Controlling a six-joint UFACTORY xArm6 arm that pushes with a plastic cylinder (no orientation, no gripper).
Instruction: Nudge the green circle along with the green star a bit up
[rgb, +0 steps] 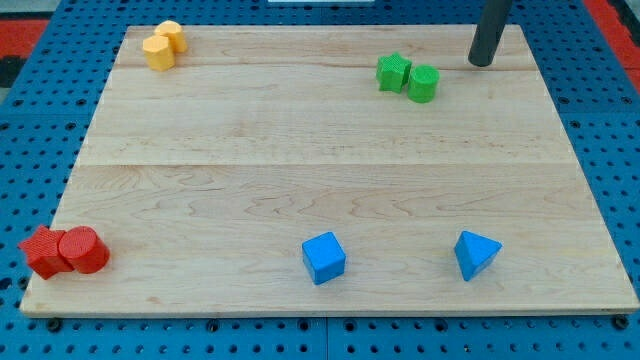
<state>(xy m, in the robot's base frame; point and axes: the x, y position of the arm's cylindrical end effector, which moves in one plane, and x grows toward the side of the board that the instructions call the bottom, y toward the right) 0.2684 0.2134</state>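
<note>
The green star (393, 72) and the green circle (424, 84) sit touching each other near the view's top right of the wooden board (300, 150), the star to the left and slightly higher. My tip (482, 63) rests on the board to the right of the green circle and a little above it, apart from both blocks. The dark rod rises out of the view's top.
A yellow heart (171, 35) and a yellow block (158, 53) sit at the top left. A red block (43, 251) and a red circle (83, 251) sit at the bottom left. A blue cube (323, 258) and a blue triangle (475, 254) lie near the bottom edge.
</note>
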